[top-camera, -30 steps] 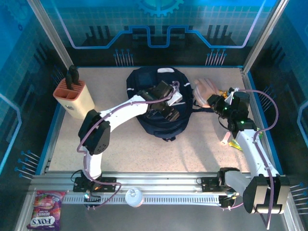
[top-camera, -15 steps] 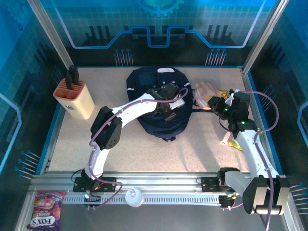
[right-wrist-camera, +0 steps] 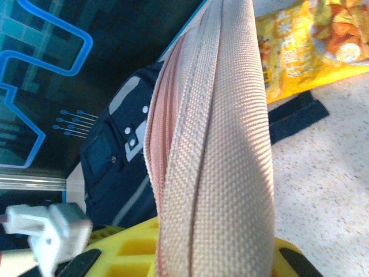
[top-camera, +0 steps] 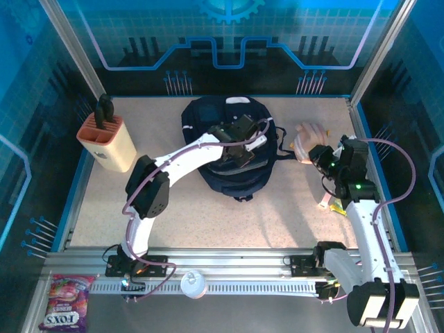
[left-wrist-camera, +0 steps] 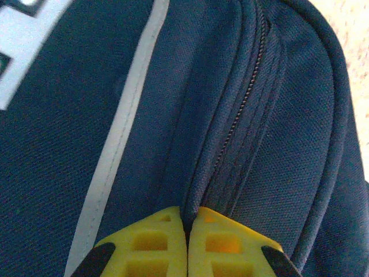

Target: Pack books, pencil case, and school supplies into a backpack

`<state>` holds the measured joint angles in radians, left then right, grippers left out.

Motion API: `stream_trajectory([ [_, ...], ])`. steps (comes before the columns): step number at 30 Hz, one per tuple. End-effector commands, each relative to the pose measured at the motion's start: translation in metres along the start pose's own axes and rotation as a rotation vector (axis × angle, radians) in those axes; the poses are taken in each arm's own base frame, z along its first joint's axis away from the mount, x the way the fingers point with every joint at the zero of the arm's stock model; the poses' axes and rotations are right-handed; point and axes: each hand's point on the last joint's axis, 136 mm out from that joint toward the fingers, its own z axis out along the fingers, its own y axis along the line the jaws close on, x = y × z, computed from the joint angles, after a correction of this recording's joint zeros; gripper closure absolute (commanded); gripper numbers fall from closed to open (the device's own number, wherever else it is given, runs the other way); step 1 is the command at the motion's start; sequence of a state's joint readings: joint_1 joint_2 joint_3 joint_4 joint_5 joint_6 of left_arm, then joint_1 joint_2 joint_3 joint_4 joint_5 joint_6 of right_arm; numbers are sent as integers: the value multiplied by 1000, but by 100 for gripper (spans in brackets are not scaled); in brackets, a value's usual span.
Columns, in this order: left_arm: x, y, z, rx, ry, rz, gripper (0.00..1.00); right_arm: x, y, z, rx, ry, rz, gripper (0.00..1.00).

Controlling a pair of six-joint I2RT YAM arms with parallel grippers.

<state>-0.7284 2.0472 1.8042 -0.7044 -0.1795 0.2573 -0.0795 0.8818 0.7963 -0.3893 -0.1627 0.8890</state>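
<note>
One large navy backpack (top-camera: 208, 114) lies in the middle of the table (top-camera: 208, 215), toward its far side. On its fabric sits the left gripper (left-wrist-camera: 187, 231), just beside the zipper (left-wrist-camera: 242, 109) and to the right of the thin white stripe (left-wrist-camera: 124, 127). Its two yellow fingers are clenched together with no gap. Whether a thin fold of fabric is caught between them I cannot tell. To the right of the backpack, near it, is the pale pink pencil case (right-wrist-camera: 219, 144), grasped between the yellow fingers of the right gripper (right-wrist-camera: 213, 254). Behind the case, a yellow snack bag (right-wrist-camera: 300, 52) lies on the table.
</note>
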Motion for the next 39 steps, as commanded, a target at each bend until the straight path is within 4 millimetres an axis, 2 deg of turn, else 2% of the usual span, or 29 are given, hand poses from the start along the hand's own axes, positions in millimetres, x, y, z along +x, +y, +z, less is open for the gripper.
stream_trajectory([
  [1, -48, 29, -47, -61, -198, -116, 100, 2, -7, -11, 46, 10, 29, 87],
  [5, -76, 38, -78, -82, -330, -179, 100, 21, 8, -6, -56, 118, 100, 87],
  [9, -105, 49, -111, -104, -478, -234, 100, 39, 33, 6, -191, 213, 173, 86],
  [13, -125, 49, -134, -97, -579, -253, 100, 60, 61, 24, -264, 278, 180, 86],
  [19, -142, 42, -156, -50, -652, -280, 100, 89, 96, 64, -313, 332, 149, 86],
  [25, -147, 37, -170, 10, -682, -329, 100, 99, 116, 116, -330, 278, 151, 86],
  [31, -146, 35, -178, 33, -687, -345, 100, 117, 118, 177, -269, 277, 211, 85],
  [35, -145, 35, -179, 32, -687, -352, 100, 135, 114, 215, -224, 307, 238, 79],
  [39, -141, 38, -174, 13, -670, -359, 100, 147, 116, 232, -218, 354, 246, 71],
])
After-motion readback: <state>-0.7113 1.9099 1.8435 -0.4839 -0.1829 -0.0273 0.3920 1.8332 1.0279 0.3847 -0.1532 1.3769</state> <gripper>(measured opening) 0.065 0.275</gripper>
